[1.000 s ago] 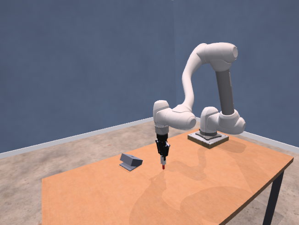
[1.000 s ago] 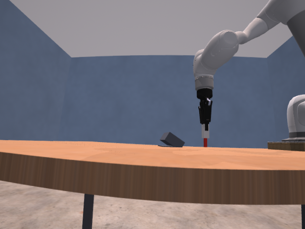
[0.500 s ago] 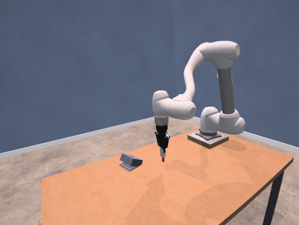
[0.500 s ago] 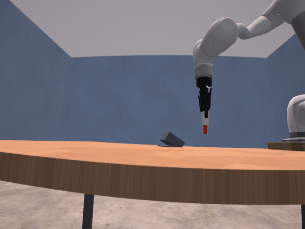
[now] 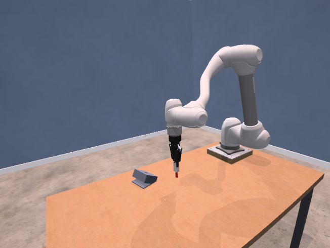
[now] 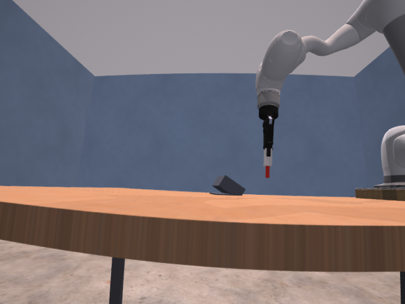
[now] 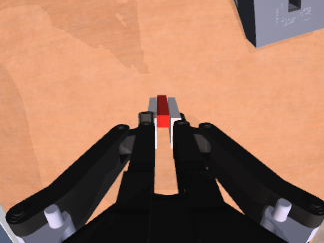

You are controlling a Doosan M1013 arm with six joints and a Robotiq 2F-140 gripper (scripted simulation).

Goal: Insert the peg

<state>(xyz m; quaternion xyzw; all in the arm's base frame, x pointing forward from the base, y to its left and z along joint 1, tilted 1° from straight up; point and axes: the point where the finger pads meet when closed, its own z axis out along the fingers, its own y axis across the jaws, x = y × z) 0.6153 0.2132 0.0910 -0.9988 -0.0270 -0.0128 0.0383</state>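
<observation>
My gripper (image 5: 175, 167) points straight down and is shut on the peg (image 5: 176, 173), a short red bar. The peg hangs upright a little above the table, as the exterior view shows (image 6: 267, 165). In the wrist view the peg (image 7: 162, 113) sits between my two fingertips with its lower end towards the table. The sloped panel (image 5: 144, 177) is a small grey wedge on the table to the left of the peg. Its square hole (image 7: 295, 3) shows in the sloped face at the top right of the wrist view. The peg is apart from the panel (image 6: 228, 186).
The robot's base plate (image 5: 229, 152) stands at the back right of the orange table. The table's front edge (image 6: 196, 235) and dark legs show in the exterior view. Blue walls stand behind.
</observation>
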